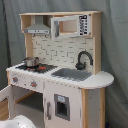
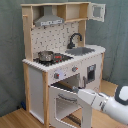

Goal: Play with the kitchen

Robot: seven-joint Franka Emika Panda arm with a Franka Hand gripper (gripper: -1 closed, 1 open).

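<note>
looks like a lab or test room, not a real kitchen: a grey curtain (image 1: pixel 112 45) hangs as a backdrop behind everything in both exterior views, and the floor (image 2: pixel 15 119) is bare wood. the only kitchen (image 2: pixel 62 55) here is a toy one, white and light wood, with a white robot arm (image 2: pixel 107 102) beside it.

Pot (image 2: pixel 46 55) on the kitchen (image 2: pixel 60 65) stovetop, apparently beside the sink (image 2: pixel 80 51)
</note>
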